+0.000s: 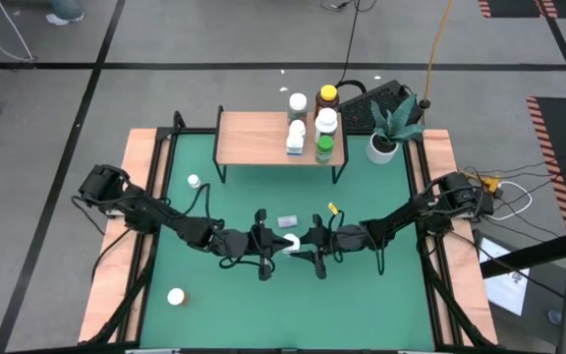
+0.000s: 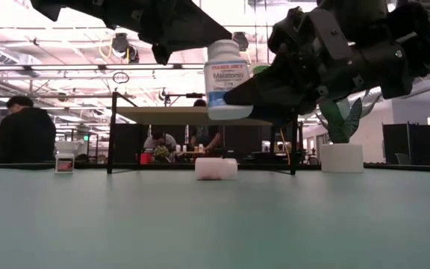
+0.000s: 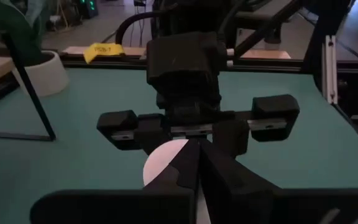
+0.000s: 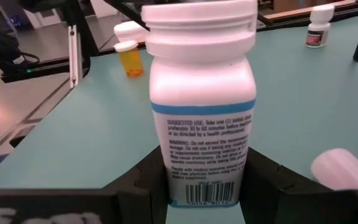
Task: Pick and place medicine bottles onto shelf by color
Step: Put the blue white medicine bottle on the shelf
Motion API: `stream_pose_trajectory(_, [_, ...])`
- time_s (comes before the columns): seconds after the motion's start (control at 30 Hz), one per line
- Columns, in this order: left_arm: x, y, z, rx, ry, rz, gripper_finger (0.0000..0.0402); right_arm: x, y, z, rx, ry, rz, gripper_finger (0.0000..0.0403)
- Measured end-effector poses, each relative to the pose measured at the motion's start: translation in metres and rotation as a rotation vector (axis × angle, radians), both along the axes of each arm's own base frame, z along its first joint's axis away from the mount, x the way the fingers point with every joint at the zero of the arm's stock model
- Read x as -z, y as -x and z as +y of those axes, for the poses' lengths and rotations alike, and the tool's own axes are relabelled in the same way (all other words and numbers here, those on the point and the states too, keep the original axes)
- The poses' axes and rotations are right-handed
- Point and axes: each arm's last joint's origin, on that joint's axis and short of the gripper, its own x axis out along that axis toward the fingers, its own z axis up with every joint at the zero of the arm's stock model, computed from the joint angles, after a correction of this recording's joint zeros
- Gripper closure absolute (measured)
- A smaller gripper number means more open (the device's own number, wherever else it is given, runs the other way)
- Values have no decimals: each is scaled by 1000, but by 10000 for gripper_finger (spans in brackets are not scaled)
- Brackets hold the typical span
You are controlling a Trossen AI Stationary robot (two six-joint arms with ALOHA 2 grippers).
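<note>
Shelf (image 1: 263, 138) bottles' (image 1: 324, 122) labels too small to read.

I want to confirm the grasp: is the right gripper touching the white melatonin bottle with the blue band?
Touching. The right wrist view shows the right gripper pressing both sides of the white melatonin bottle, which the low view shows lifted off the table.

Grey floor (image 1: 214, 39) around table, crossed by black tape lines (image 1: 96, 69). Red-black hazard strip (image 1: 558, 147) on floor at right. Orange cable (image 1: 440, 44) runs across far floor. Beyond table: open workshop hall, bright ceiling lights (image 2: 43, 30), person in dark top (image 2: 25, 134) seated far left, others at far desks (image 2: 178, 142).
</note>
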Motion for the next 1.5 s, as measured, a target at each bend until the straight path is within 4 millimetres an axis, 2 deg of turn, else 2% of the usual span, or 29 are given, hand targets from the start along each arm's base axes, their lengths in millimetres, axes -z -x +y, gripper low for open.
stream_pose_trajectory(0.23, [6, -3, -1, 9, 2, -10, 386, 2, 2, 1, -27, 25, 3, 268])
stream_pose_trajectory(0.4, [21, -8, -4, 35, -1, 8, 397, 9, 6, 5, -49, 97, 98, 268])
stream_pose_trajectory(0.53, [20, -8, -4, 31, -1, 4, 391, 8, 6, 4, -49, 114, 87, 268])
stream_pose_trajectory(0.63, [14, -6, -4, 19, 1, -16, 361, 4, 5, 5, -48, 106, 46, 268])
stream_pose_trajectory(0.87, [3, -1, -5, 12, 4, -23, 248, 0, 4, 7, -65, 108, 4, 268])
stream_pose_trajectory(1.0, [-8, 2, -4, 8, 28, -55, 202, -6, 3, 7, -62, 88, -55, 268])
stream_pose_trajectory(1.07, [-18, 6, -4, 12, 41, -81, 186, -14, 2, 7, -50, 59, -135, 268])
stream_pose_trajectory(1.1, [-20, 8, -4, 19, 37, -77, 179, -24, 1, 7, -47, 24, -236, 268])
stream_pose_trajectory(1.13, [-21, 10, -4, 25, 35, -72, 173, -33, 1, 6, -39, 1, -293, 268])
stream_pose_trajectory(1.2, [-18, 13, -5, 45, 29, -33, 162, -40, 1, 6, -20, -9, -354, 268])
stream_pose_trajectory(1.3, [-25, 15, -4, 41, 48, -52, 148, -34, 1, 6, -35, 8, -320, 268])
stream_pose_trajectory(1.37, [-25, 15, -5, 33, 43, -55, 141, -37, 2, 6, -47, 2, -330, 268])
stream_pose_trajectory(1.5, [-25, 15, -4, 17, 36, -51, 137, -29, 1, 6, -62, 17, -279, 268])
